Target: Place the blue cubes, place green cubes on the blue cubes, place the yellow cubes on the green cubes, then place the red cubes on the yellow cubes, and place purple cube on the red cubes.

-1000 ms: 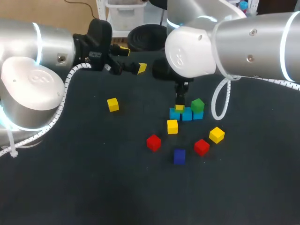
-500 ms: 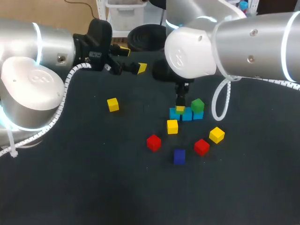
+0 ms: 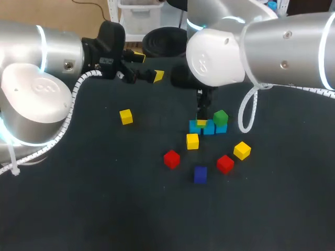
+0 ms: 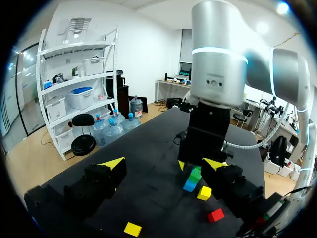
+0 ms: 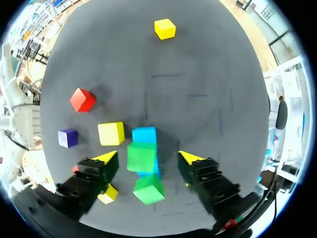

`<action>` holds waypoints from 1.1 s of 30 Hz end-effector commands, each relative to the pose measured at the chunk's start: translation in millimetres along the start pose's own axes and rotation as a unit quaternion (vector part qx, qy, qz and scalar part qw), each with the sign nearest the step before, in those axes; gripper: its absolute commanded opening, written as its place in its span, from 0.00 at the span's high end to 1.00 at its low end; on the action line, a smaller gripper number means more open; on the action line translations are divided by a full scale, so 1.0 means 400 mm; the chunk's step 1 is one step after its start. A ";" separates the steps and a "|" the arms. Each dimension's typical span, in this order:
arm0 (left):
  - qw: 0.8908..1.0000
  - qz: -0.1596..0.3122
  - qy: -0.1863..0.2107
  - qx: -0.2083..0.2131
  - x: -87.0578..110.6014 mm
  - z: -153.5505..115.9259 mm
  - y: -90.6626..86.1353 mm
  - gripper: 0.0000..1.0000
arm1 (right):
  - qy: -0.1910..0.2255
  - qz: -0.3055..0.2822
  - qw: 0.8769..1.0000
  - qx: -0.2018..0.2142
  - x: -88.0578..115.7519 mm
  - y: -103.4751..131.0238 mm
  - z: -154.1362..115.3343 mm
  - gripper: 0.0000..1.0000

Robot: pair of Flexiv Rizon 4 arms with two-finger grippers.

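Observation:
Three light blue cubes [image 3: 209, 128] form a row in the middle of the table. A green cube [image 3: 220, 116] rests on the rightmost one. A second green cube [image 5: 142, 157] sits across the left and middle blue cubes, between the fingers of my right gripper [image 5: 147, 158], which is open with a gap on each side of it. That gripper [image 3: 201, 119] hangs straight above the row. My left gripper [image 3: 148, 66] hovers open and empty at the back left. Yellow cubes [image 3: 192, 141] [image 3: 242, 150] [image 3: 125, 116], red cubes [image 3: 171, 159] [image 3: 225, 163] and a purple cube [image 3: 200, 174] lie loose.
The loose cubes lie just in front of the blue row, apart from one yellow cube off to the left. In the left wrist view my right arm [image 4: 208, 124] stands over the stack [image 4: 192, 179], ahead of the left gripper [image 4: 163, 163].
My right gripper's fingers have spread apart and let go of the green cube, which stays across the left and middle blue cubes. The left arm has not moved.

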State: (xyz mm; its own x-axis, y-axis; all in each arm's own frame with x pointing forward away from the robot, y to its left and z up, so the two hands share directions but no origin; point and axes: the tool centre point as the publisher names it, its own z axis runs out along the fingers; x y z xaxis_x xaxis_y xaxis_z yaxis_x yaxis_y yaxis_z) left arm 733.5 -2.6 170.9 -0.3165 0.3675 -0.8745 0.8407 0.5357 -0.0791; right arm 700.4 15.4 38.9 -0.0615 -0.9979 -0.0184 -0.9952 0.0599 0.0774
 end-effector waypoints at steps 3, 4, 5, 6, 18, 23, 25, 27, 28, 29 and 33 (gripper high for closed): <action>1.000 0.001 -0.003 0.000 0.004 0.000 0.001 0.00 | -0.014 -0.061 0.998 0.023 0.059 0.016 -0.032 0.00; 1.000 0.001 -0.003 0.000 0.004 0.000 0.001 0.00 | -0.017 -0.077 0.997 0.027 0.071 0.016 -0.041 0.00; 1.000 0.001 -0.003 0.000 0.004 0.000 0.001 0.00 | -0.024 -0.093 0.995 0.021 0.090 0.016 -0.050 0.00; 1.000 0.001 -0.003 0.000 0.004 0.000 0.001 0.00 | -0.029 -0.094 0.995 0.016 0.104 0.015 -0.053 0.00; 1.000 0.001 -0.003 0.000 0.004 0.000 0.001 0.00 | -0.025 -0.181 0.982 0.049 0.188 -0.029 -0.040 0.00; 1.000 0.001 -0.003 0.000 0.004 0.000 0.001 0.00 | -0.023 -0.193 0.980 0.048 0.168 -0.013 -0.032 0.00; 1.000 0.001 -0.003 0.000 0.004 0.000 0.001 0.00 | -0.026 -0.197 0.979 0.042 0.160 -0.003 -0.027 0.00; 1.000 0.001 -0.003 0.000 0.004 0.000 0.001 0.00 | -0.026 -0.197 0.979 0.036 0.157 0.006 -0.017 0.00; 1.000 0.001 -0.003 0.000 0.004 0.000 0.001 0.00 | -0.025 -0.197 0.979 0.034 0.156 0.009 -0.014 0.00; 1.000 0.001 -0.003 0.000 0.004 0.000 0.001 0.00 | -0.025 -0.197 0.980 0.031 0.155 0.012 -0.011 0.00; 1.000 0.001 -0.003 0.000 0.004 0.000 0.001 0.00 | -0.021 -0.192 0.981 0.028 0.155 0.017 0.000 0.50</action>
State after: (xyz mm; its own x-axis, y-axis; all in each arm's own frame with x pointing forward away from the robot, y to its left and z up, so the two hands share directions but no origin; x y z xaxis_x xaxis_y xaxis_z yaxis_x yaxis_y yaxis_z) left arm 733.4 -2.6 171.0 -0.3165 0.3676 -0.8745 0.8407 0.5358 -0.0790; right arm 690.5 -46.4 40.8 0.3206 -0.9436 -0.0823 -0.9467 -0.3221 0.0050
